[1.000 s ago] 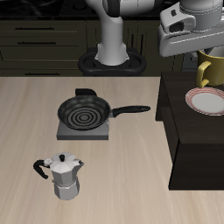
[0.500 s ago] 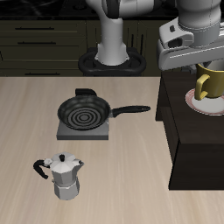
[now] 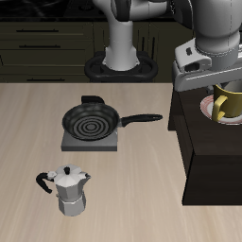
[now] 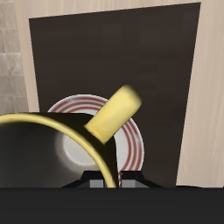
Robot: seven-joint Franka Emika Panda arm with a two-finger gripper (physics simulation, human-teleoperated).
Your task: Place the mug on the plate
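One hand (image 3: 224, 87) hangs over the dark raised block at the desk's edge, closed on the mug (image 3: 227, 102), which it grips at the rim; in the wrist view the mug (image 4: 52, 153) fills much of the frame, its dark wall and pale inside close to the camera, and its squared yellow handle (image 4: 115, 115) juts outward over the plate (image 4: 131, 140). From the front, the mug sits low over the plate (image 3: 205, 107), whose white surface and pink-red ring peek out beside and beneath it; whether the mug's base touches the plate cannot be told from either view. Beneath the plate lies the dark block (image 3: 203, 151), which runs along the side of the desk (image 3: 28, 132) toward its front edge. Farther out, near the middle of the desk, a black frying pan (image 3: 92, 122) with a spiral pattern rests on a small grey stand, its handle pointing toward the dark block. Nearer the front edge, well apart from the pan, a silver moka pot (image 3: 67, 191) stands upright with its black handle turned away from the block. At the desk's back edge the robot's base (image 3: 121, 59) stands on a dark round foot.
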